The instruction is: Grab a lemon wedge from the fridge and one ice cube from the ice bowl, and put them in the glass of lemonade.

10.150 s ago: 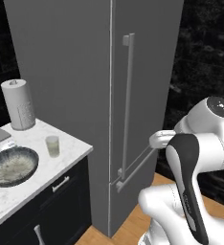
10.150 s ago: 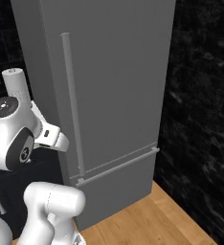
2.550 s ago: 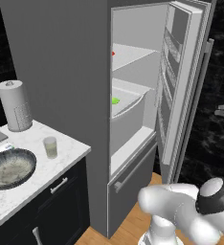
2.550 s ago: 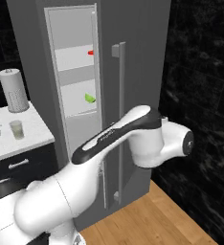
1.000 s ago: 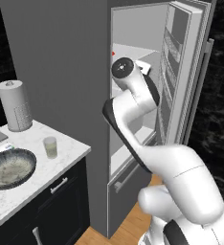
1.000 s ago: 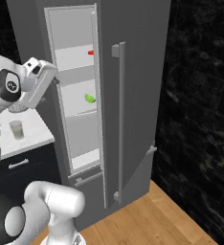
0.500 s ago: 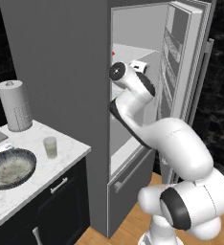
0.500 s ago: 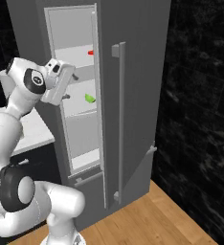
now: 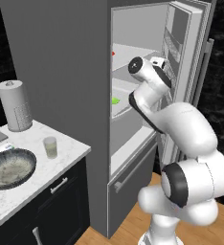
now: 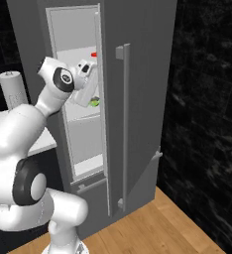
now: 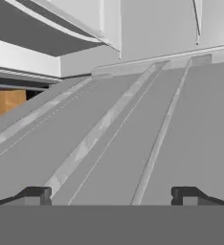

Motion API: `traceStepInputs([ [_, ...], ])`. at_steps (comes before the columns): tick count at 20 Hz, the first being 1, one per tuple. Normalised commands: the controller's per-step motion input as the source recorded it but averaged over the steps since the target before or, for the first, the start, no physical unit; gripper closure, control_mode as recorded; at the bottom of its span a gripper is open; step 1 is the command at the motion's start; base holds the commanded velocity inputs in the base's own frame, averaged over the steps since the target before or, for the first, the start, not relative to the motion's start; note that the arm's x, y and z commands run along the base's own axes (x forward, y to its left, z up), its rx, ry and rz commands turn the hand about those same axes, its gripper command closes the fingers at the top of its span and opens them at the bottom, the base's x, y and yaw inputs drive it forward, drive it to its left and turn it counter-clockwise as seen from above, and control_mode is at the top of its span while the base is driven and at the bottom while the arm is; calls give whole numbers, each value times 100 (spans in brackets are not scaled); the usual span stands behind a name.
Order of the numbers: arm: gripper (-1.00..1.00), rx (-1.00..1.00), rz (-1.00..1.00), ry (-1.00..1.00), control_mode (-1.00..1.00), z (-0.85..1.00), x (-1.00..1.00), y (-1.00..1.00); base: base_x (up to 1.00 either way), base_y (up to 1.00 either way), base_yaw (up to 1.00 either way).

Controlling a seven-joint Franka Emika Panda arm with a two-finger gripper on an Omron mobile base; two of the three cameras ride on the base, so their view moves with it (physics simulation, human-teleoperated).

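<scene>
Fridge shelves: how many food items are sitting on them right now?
2. The lemon wedge lies on the middle shelf and a small red item on the shelf above; the arm may hide others.

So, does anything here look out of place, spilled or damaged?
Nothing stands out. The fridge door is open for the job, the lemon wedge lies on a shelf inside, and the glass stands upright beside the ice bowl on the counter, with no spill. The gripper is open, holding nothing.
</scene>
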Motion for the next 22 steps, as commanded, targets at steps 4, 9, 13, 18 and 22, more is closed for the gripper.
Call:
traceStepInputs([
  [4,-100,0,-12,0,-100,0,0,-98,0,0,0],
  [9,-100,0,-16,-4,-100,0,0,-100,0,0,0],
  [13,-100,0,-13,-7,-100,0,0,-100,0,0,0],
  [18,-100,0,-9,-5,-100,0,5,-100,0,0,0],
  [22,-100,0,-4,-5,-100,1,24,-100,0,0,0],
])
